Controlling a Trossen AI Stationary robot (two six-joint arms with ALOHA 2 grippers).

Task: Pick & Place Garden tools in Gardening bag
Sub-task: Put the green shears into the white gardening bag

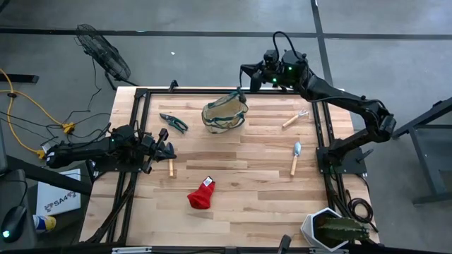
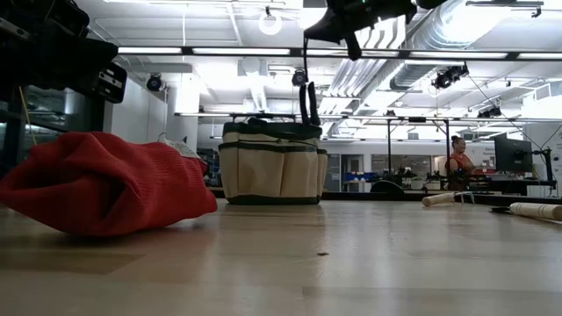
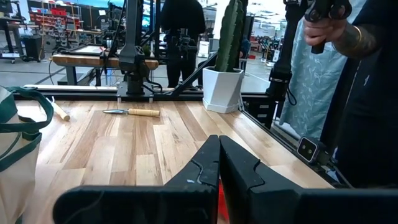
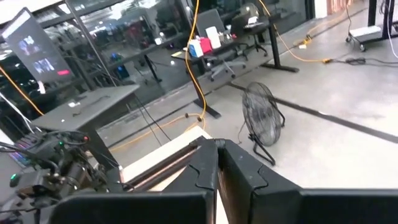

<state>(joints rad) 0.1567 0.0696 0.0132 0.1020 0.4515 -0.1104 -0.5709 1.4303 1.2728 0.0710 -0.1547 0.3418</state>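
Note:
The tan gardening bag [image 1: 224,114] with green trim stands upright at the table's far middle; it also shows in the low view [image 2: 270,162], where a dark handle [image 2: 309,104] sticks up from it. My right gripper [image 1: 245,76] is shut and high above the far edge, just behind the bag. My left gripper [image 1: 168,150] is shut at the table's left, beside a wooden-handled tool [image 1: 171,167]. Dark pruning shears [image 1: 173,122] lie left of the bag. A fork [image 1: 295,118] and a trowel [image 1: 296,156] lie at the right. The red fabric piece [image 1: 201,194] lies near the front.
A spiky green plant in a white pot [image 1: 332,229] stands at the near right corner. A dark metal frame [image 1: 141,95] runs round the table. A person [image 3: 348,74] stands beyond the table's right side. Bare wood [image 1: 240,152] lies in the middle.

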